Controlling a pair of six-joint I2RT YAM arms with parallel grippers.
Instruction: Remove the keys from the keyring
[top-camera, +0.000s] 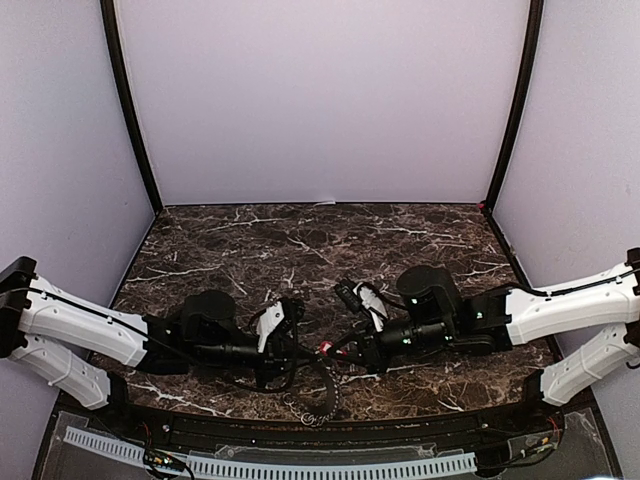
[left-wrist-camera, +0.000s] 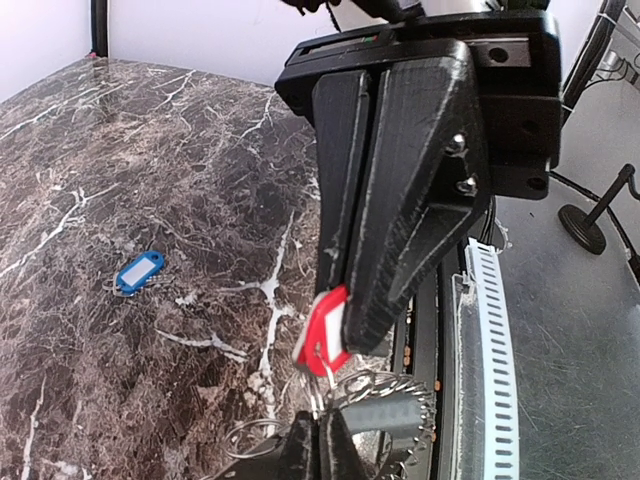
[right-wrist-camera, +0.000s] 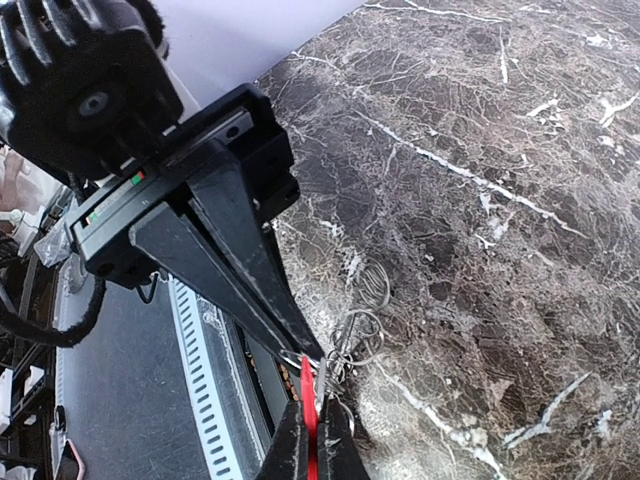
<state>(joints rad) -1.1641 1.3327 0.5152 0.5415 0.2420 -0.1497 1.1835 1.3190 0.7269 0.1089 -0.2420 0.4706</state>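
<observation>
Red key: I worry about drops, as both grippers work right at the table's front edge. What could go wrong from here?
The right gripper pinches the red key only at its fingertips, so a pull may slip it free. The keyring hangs near the front edge of the table; if the left gripper loses it, it may drop off the marble. The two grippers' tips nearly touch, so twisting could knock them together.

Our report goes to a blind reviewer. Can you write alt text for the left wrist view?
The right gripper, reaching down from above, is shut on the red key, whose metal keyring is held below by the left gripper at the bottom edge. The blue key lies alone on the dark marble table, apart from them.
</observation>
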